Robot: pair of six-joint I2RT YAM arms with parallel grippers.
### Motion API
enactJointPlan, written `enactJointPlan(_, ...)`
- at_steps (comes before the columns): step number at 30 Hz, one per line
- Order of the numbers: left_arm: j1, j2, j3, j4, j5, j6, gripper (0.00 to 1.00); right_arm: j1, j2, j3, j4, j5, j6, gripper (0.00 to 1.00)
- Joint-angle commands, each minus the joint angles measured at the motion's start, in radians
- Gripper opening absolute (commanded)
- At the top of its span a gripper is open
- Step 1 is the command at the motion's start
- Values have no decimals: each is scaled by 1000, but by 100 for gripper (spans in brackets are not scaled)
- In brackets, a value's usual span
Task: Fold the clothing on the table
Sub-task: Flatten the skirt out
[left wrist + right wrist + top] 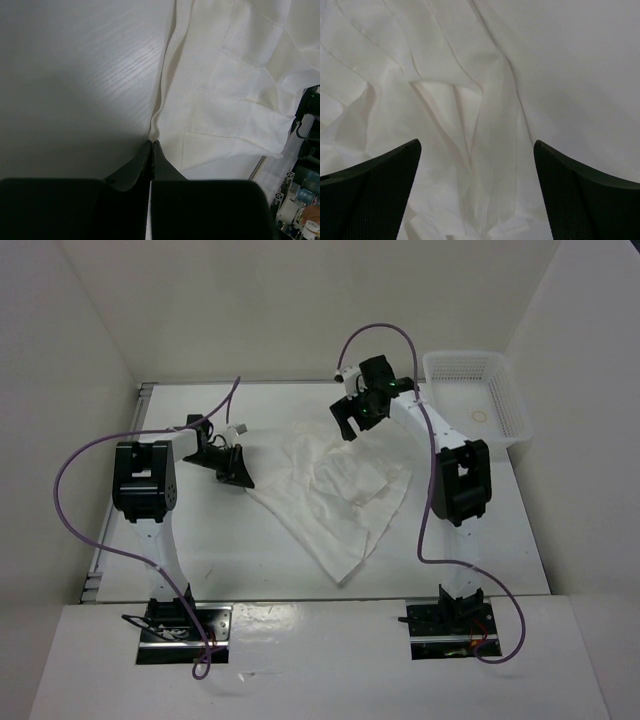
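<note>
1. The skirt point(335, 490) lies crumpled in the middle of the table point(200, 540), between my two arms.
2. Its long way runs from the far side toward the near edge, slanting a little to the right. One pointed corner sits closest to my arm bases.
3. My left tool point(151, 144) is down at the skirt's left edge. Its tips are pressed together, and the cloth edge runs right into them, so I think it is pinching that edge.
4. From this tool, all the rest of the skirt lies to the right, both farther away and nearer to my arm bases. Only bare table is on its left.
5. My right tool point(476, 145) hangs above the far right part of the skirt. It is wide open and holds nothing, and rumpled pleats lie right under it.
6. So my left arm has the left side, and my right arm is nearer the far right side.
7. I think the next move spreads the skirt out, with the left edge staying at the left.
</note>
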Motion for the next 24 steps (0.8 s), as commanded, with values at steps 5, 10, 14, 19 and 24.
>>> enactJointPlan(5,7,-41,-56,-107,-94,141,0,20,220,350,11,-168,-66,97)
enactJointPlan(10,-6,-70,-89,-98,-124,161,0,20,386,640,-75,-260,-66,95)
enactJointPlan(14,-26,-79,-89,-98,-135,161,0,20,537,878,-190,-285,-66,94)
enactJointPlan(19,-26,-79,-89,-98,-135,161,0,54,635,985,-265,-319,-98,94)
enactJointPlan(24,-36,-79,-98,-98,-135,179,0,75,696,1035,-311,-342,-123,91)
